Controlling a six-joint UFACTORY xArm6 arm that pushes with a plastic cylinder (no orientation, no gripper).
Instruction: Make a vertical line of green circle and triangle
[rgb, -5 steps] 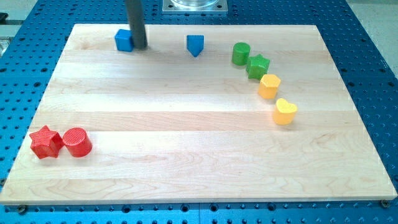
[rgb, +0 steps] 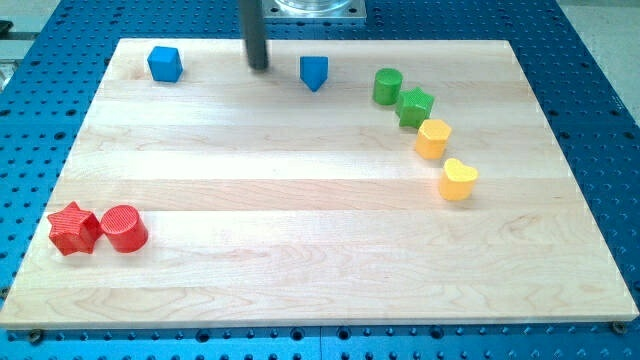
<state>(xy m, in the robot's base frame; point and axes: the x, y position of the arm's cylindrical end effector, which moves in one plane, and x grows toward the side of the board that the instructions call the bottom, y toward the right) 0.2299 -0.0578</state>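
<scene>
The green circle (rgb: 387, 86) stands at the board's upper right. The blue triangle (rgb: 314, 72) stands to its left near the top edge. My tip (rgb: 258, 67) rests on the board left of the blue triangle, a short gap apart, touching no block. The rod rises straight out of the view's top.
A blue cube (rgb: 164, 63) sits at the upper left. A green star (rgb: 415, 106) touches the green circle's lower right, with a yellow hexagon (rgb: 433, 138) and yellow heart (rgb: 459, 179) below. A red star (rgb: 73, 228) and red circle (rgb: 124, 228) sit at the lower left.
The blue cube has slid left and slightly up. My tip has left it and moved right, toward the blue triangle. Other blocks have not moved.
</scene>
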